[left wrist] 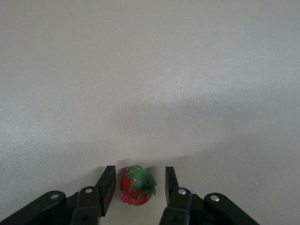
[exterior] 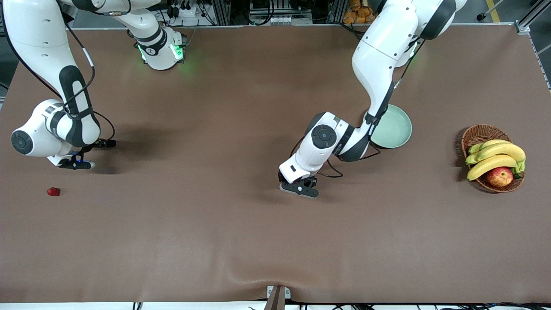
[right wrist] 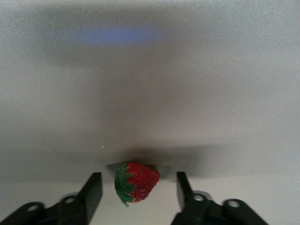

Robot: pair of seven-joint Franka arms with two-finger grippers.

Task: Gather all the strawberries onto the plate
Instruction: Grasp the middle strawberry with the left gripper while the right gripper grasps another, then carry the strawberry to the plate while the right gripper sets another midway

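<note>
progress: 0 of 3 berries in the plate, two grasps being set up

the plate (exterior: 394,129), right of centre in the front view, shows only bare mint surface where it isn't covered by the left arm; no berry visible in it, so i judge nothing is delivered yet.

left gripper (exterior: 300,188) is down at the table, just below centre of the front frame. left wrist view shows its fingers (left wrist: 107,187) spread, with a strawberry (left wrist: 136,185) between them at bottom centre, small gaps on both sides. not clamped.

right gripper (exterior: 76,164) is low over the table at the left edge of the front frame. right wrist view shows it open too, fingers (right wrist: 92,193) either side of a second strawberry (right wrist: 137,182), wider gaps, not touching.

third strawberry (exterior: 53,191) lies loose at lower left of the front frame, just below the right gripper, well apart from the plate.

the basket (exterior: 492,157) with bananas (exterior: 495,157) and an apple (exterior: 499,176) at right is not part of the job.

left to do, as i read it: close on both berries, carry them to the plate, then fetch the third.
</note>
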